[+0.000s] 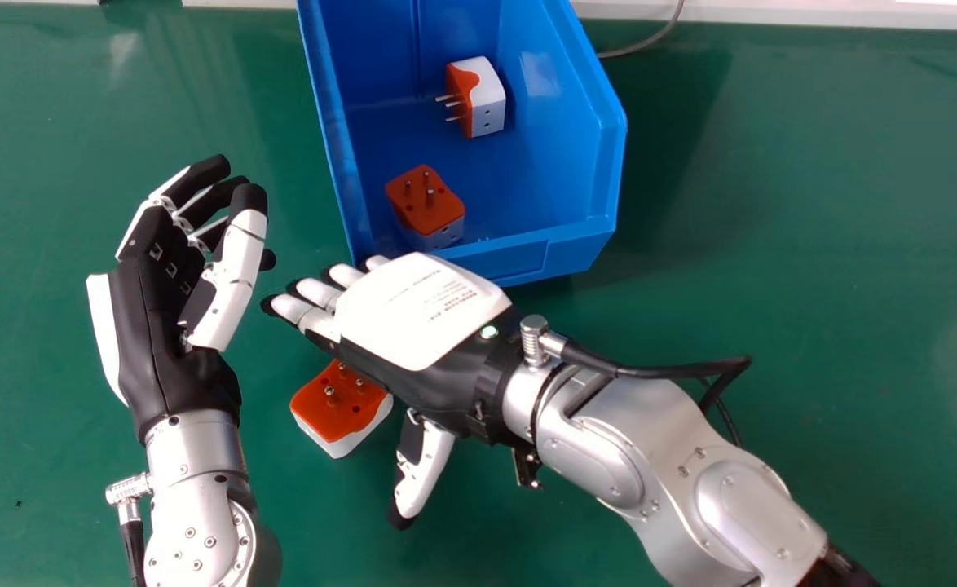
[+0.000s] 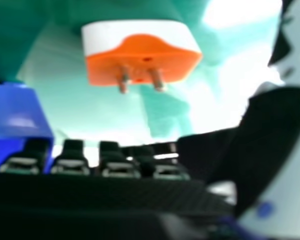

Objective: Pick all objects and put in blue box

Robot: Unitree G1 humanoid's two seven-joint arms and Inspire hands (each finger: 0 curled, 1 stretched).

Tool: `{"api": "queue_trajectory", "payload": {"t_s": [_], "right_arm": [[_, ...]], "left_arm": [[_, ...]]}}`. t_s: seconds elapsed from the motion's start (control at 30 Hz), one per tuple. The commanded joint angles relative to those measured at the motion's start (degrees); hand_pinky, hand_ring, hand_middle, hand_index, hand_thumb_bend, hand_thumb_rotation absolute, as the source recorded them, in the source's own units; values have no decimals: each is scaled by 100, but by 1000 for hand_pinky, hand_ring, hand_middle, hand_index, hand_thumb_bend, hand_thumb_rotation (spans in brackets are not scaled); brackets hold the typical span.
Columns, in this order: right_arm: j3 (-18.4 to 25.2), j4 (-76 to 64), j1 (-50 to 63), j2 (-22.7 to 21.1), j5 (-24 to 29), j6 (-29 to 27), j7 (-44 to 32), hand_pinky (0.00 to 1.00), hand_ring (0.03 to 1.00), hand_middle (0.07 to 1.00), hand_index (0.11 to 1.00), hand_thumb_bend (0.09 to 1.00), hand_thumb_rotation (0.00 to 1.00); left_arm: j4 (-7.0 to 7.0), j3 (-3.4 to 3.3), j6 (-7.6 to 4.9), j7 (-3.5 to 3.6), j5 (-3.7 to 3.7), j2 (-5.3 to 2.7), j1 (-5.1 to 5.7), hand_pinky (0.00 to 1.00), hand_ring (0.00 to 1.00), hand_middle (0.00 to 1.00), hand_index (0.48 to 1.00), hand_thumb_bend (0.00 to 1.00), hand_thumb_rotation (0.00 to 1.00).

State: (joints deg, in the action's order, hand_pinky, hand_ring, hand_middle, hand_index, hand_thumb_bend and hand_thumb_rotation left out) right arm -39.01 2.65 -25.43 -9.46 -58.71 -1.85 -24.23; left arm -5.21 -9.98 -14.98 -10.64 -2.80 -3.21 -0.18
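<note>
So the right hand [image 1: 421, 314] is hanging palm down over the green bench [image 1: 853, 204], its fingers [image 1: 307, 308] stretching out pretty much straight and its thumb [image 1: 425, 473] sticking well away from them; the loose orange and white adapter [image 1: 340, 408] is lying on the bench just past the palm's edge, between the fingers' side and the thumb, pins pointing up, with the palm partly covering it in the head view; the right hand view is showing a bit of bench between that adapter and the fingers, so they're sitting apart; the blue box [image 1: 527, 257] is standing right beyond the hand, its near wall close to the fingers and knuckles; inside it one adapter [image 1: 425, 204] is resting pins up in the corner nearest the hand, and another adapter [image 1: 478, 98] is lying on its side farther from the hand, pins facing sideways; the left hand [image 1: 152, 326] is idling near the right one's fingertips, on the head view's left, fingers bending loosely and relaxed.
</note>
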Motion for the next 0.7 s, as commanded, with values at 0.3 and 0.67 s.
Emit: {"api": "queue_trajectory", "payload": {"t_s": [0.3,0.67], "right_arm": [[-496,1102,-758,244,-84,-379,440,922,977,981,958,927,181],[-650,514,-453,270,4,-23,-213,892,966,974,948,865,145]], "left_arm": [[174,51,9,-37,6,-86,-40,499,625,691,682,579,357],[134,58,-51,-32,45,-57,-94,501,626,691,682,573,352]]}}
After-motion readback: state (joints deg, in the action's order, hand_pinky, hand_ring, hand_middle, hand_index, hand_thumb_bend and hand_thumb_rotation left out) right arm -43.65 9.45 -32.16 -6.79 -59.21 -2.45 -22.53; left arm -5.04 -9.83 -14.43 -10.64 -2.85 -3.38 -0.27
